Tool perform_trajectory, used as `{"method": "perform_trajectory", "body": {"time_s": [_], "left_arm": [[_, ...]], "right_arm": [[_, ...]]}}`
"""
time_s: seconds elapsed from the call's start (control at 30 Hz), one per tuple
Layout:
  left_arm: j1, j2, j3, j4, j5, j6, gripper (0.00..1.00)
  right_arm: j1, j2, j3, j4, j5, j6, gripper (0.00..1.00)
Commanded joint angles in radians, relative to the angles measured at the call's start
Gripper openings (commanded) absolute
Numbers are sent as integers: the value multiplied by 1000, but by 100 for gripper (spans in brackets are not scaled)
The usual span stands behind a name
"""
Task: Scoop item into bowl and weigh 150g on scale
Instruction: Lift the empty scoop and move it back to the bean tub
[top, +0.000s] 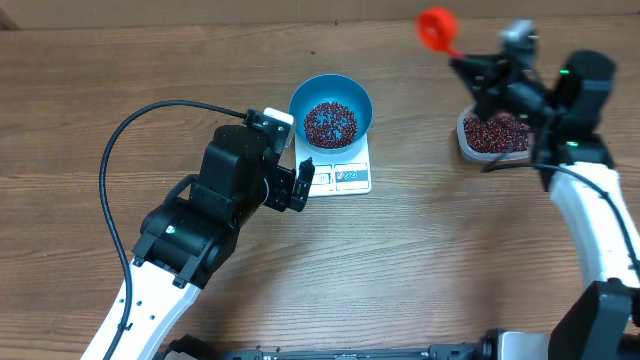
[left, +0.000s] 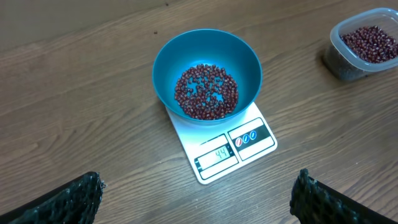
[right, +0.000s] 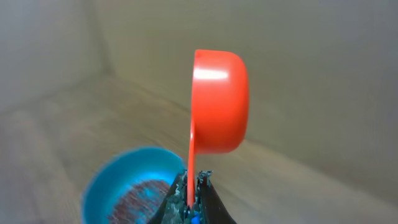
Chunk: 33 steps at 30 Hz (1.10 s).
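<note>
Starting on the left: the left gripper (top: 300, 185) is parked just beside the scale (left: 219, 157), jaws spread wide, nothing in them. It looks like it's just watching.

In the middle, the blue bowl (left: 166, 68) sits on the scale with a thin layer of beans (left: 206, 91) covering the bottom. The display looks like it reads 44, so I'd say it's roughly a third of the way to the target, and several more scoops are needed.

Further right, the clear tub (top: 463, 140) has plenty of beans left in it. The right gripper (right: 191, 186) is clamped tight on the handle of the red scoop (right: 217, 102), holding it up in the air above and near the tub, well apart from the bowl. I can't tell if the cup has beans in it. My guess is it's between trips.
</note>
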Motion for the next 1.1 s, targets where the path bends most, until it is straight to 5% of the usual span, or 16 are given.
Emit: {"method": "perform_trajectory", "body": {"time_s": [0.0,0.2,0.47,1.07], "left_arm": [[5,-13,2,2,9,-7,100],[5,-13,2,2,9,-7,100],[5,-13,2,2,9,-7,100],[5,-13,2,0,9,-7,100]], "right_arm": [[-136,-14,5,-114,119,46,4],[-267,-14,5,-349,186,-45,4],[-217,-13,5,-599,514,-120,4],[-179,88,4,-687,642,-139,4]]}}
